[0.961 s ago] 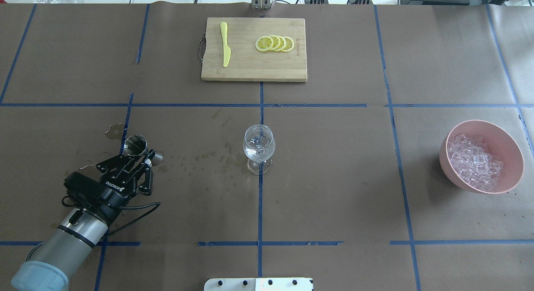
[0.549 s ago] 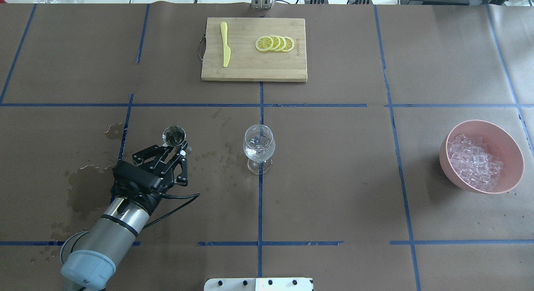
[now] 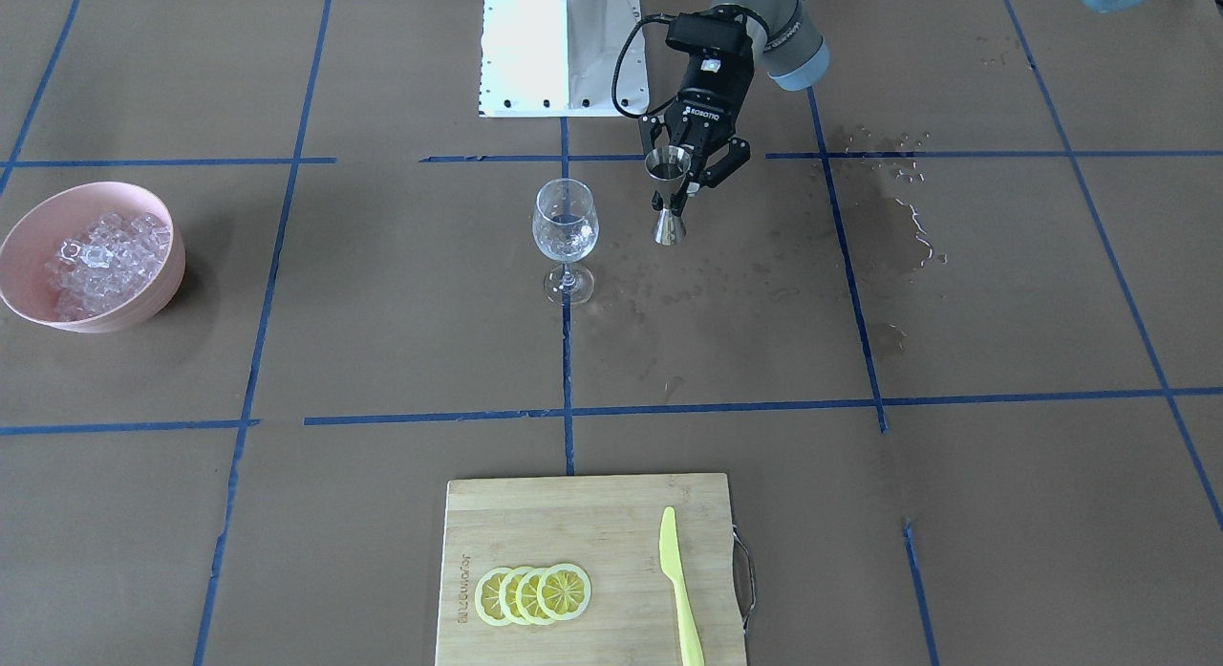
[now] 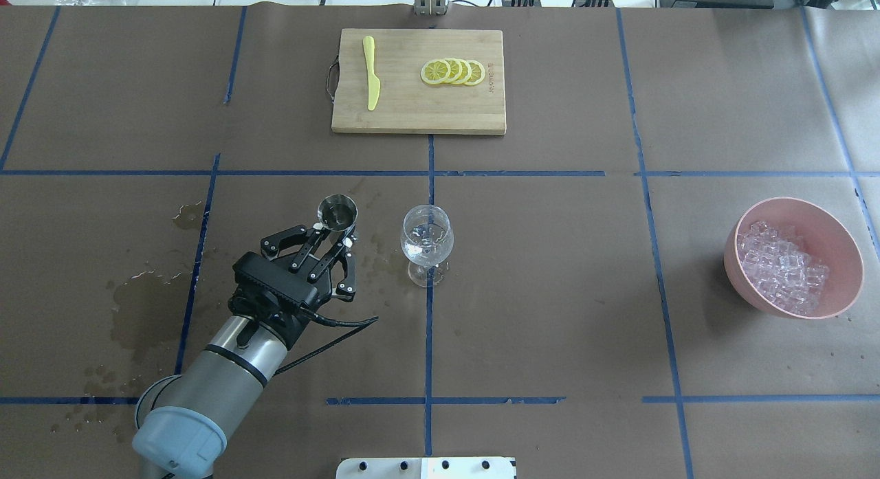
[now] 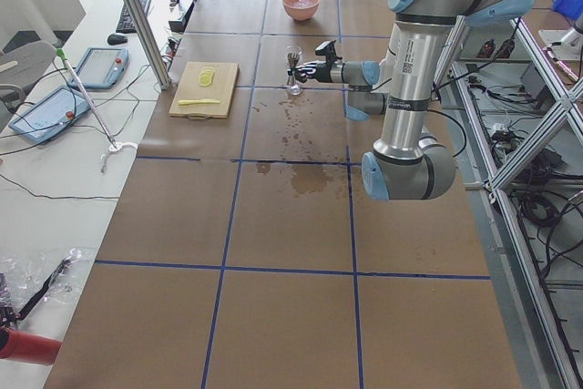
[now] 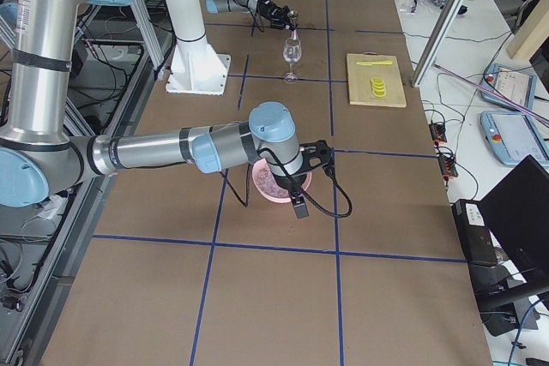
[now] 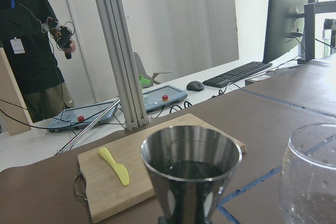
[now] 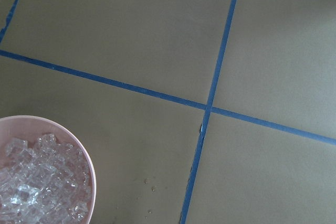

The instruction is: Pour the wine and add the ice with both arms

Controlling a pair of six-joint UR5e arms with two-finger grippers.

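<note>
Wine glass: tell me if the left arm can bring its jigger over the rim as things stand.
Probably yes: the left gripper holds the jigger upright beside the wine glass, and nothing stands between them.

Reaches the left arm (image 4: 234, 359) forward and low from the near left, left gripper (image 4: 337, 235) clamped around the waist of an upright steel jigger (image 4: 337, 212). Stretches the right arm (image 6: 163, 152) out level, wrist bent downward.

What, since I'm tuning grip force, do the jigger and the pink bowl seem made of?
The jigger looks like polished steel: a mirror-bright grey wall showing reflections. The pink bowl is opaque, matte and evenly coloured, probably plastic or fibre composite; glazed ceramic seems unlikely but possible.
</note>
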